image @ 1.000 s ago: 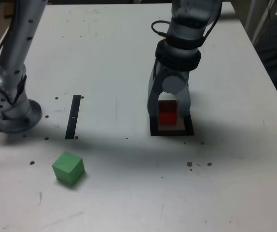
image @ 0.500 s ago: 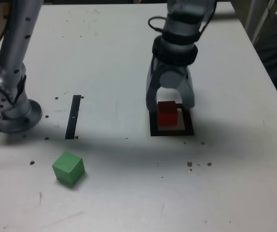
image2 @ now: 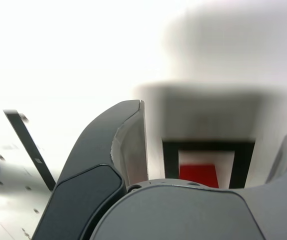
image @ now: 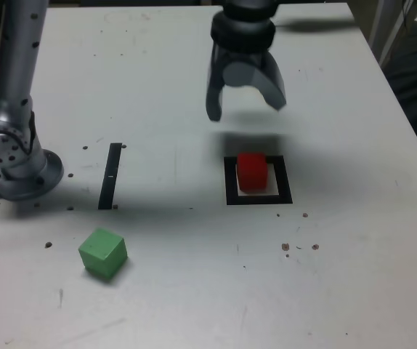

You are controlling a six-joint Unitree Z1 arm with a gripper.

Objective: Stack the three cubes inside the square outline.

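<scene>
While the red cube (image: 252,171) sits inside the square outline (image: 258,198), the gripper (image: 245,102) hangs above, jaws spread and empty; now moving toward the table's far side.

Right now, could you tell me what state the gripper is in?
Gripper: open, holding nothing, raised clear above the red cube, which sits inside the square outline.

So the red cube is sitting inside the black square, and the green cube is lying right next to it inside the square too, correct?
Not quite. The red cube does sit inside the square outline, but the exterior view shows the green cube lying well outside it, on the table toward that view's lower left.
</scene>
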